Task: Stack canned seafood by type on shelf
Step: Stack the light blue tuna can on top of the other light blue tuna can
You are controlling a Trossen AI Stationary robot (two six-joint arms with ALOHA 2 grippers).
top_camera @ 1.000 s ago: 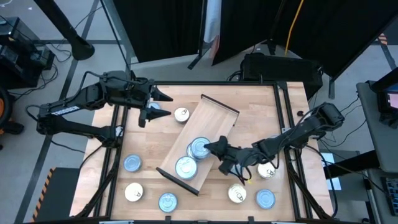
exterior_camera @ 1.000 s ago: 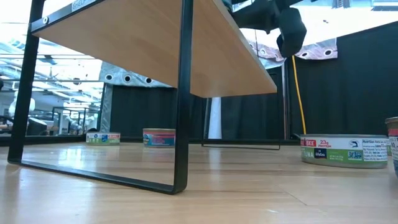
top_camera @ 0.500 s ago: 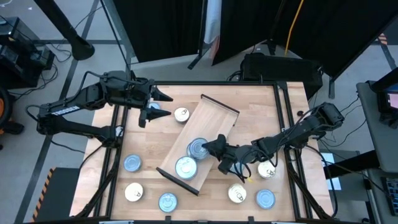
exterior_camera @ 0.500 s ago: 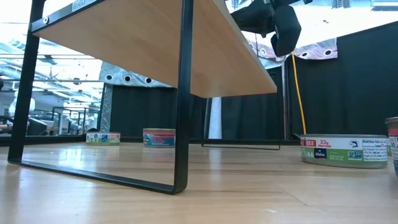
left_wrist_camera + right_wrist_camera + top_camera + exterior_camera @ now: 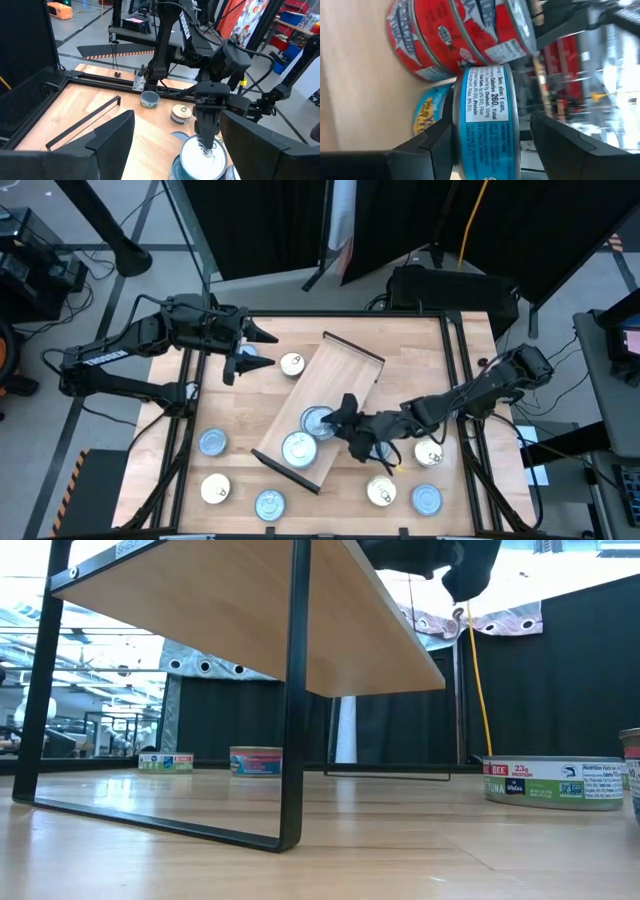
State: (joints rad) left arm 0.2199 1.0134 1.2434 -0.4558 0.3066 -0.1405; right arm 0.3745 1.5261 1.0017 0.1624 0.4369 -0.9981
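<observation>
The shelf (image 5: 320, 410) lies slantwise mid-table, its dark legs (image 5: 292, 690) on the tabletop. Two stacks of tins stand on its near half: one topped by a blue-labelled tin (image 5: 318, 421) (image 5: 487, 120), and beside it a stack of red-labelled tins (image 5: 298, 448) (image 5: 455, 35). My right gripper (image 5: 343, 418) is open, level at the blue-topped stack, with one finger on each side of its top tin. My left gripper (image 5: 256, 343) hovers open over the table's far left with nothing between its fingers (image 5: 110, 140). My right gripper comes level from the table's right side, its fingers flanking the round wall (image 5: 485, 100) of the stack's top tin. A gap shows beside one finger (image 5: 560, 145). Whether the other finger (image 5: 432, 147) touches the wall I cannot tell. The tin sits tilted and off-centre on the tin below.
Loose tins lie on the tabletop: two at the far left (image 5: 292, 363), three at the near left (image 5: 212, 442), four at the near right (image 5: 427, 500) (image 5: 553, 783). The shelf's far half (image 5: 345, 370) is bare. Black frame rails border the table.
My right gripper has risen a little and rolled about its own line while staying at the blue-topped stack. The tins and the shelf have kept their places.
</observation>
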